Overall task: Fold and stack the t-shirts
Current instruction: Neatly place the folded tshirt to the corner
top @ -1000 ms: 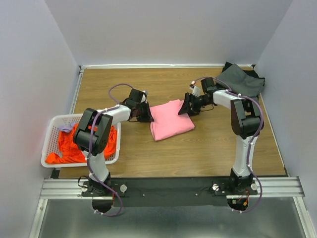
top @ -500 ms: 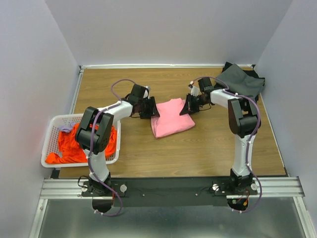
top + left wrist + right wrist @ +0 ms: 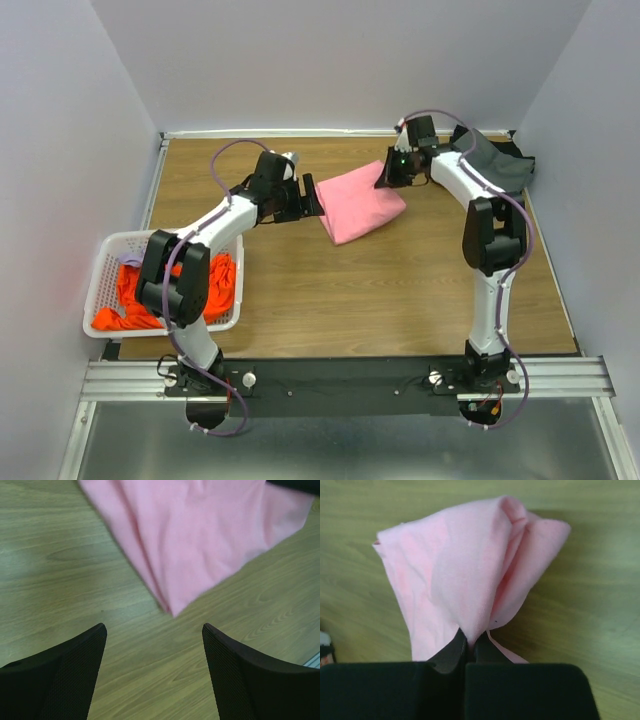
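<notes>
A folded light pink t-shirt [image 3: 360, 202] lies on the wooden table toward the back middle. My right gripper [image 3: 388, 177] is shut on its far right edge, the cloth pinched between the fingers [image 3: 451, 652] and bunched up in front of them as the pink t-shirt [image 3: 465, 575]. My left gripper [image 3: 316, 200] stands open just left of the shirt, holding nothing; the pink t-shirt's [image 3: 200, 535] corner lies ahead of its fingertips [image 3: 87, 650]. An orange t-shirt [image 3: 150, 295] fills the white basket [image 3: 105, 250]. A dark grey t-shirt [image 3: 495, 160] lies at the back right.
The white slotted basket stands at the table's left edge beside the left arm. White walls close in the table on three sides. A black rail [image 3: 340, 378] carries both arm bases along the near edge.
The pink t-shirt has been dragged back and to the right by the right gripper, which shut on it. The left gripper let go, opened and followed toward the back.
</notes>
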`<control>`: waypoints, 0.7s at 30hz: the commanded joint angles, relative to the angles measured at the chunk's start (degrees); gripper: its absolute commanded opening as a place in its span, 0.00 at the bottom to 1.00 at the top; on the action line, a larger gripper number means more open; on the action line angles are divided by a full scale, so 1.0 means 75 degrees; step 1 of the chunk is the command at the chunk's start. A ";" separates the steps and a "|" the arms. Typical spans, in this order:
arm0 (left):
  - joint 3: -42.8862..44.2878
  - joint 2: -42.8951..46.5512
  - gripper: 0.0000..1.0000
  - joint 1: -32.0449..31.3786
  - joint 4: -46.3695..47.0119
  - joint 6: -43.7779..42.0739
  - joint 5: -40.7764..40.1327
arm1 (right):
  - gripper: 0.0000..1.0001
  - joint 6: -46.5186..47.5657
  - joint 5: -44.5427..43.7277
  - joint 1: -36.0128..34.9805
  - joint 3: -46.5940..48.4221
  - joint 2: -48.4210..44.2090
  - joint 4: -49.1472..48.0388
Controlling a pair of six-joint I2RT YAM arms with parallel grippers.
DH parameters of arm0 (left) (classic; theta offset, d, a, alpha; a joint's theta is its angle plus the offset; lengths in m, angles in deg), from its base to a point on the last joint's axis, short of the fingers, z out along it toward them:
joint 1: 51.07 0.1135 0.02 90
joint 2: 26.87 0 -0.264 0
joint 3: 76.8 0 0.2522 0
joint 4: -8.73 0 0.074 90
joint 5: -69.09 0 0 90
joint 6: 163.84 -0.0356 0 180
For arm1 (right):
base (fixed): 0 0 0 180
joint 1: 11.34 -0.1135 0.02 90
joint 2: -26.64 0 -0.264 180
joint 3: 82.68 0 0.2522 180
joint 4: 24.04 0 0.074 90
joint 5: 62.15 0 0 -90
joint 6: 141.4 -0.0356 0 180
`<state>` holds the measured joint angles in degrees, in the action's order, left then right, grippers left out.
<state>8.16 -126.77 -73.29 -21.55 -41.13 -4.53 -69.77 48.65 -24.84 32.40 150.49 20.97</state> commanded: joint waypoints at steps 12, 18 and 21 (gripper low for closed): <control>-0.2109 0.1424 0.86 0.0126 0.0033 0.0197 -0.0391 | 0.01 0.0164 -0.2046 0.0709 0.4056 0.1860 0.2033; -0.2730 0.1765 0.86 0.0150 0.0151 0.0385 -0.0380 | 0.01 0.0024 -0.2117 0.1201 0.5274 0.2213 0.2185; -0.2930 0.1870 0.86 0.0150 0.0186 0.0455 -0.0379 | 0.01 -0.0093 -0.2117 0.1471 0.5744 0.2377 0.2186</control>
<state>-12.28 -114.44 -72.51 -20.93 -38.85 -6.10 -69.33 34.75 -16.22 70.43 166.77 36.51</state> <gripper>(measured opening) 0.856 0.033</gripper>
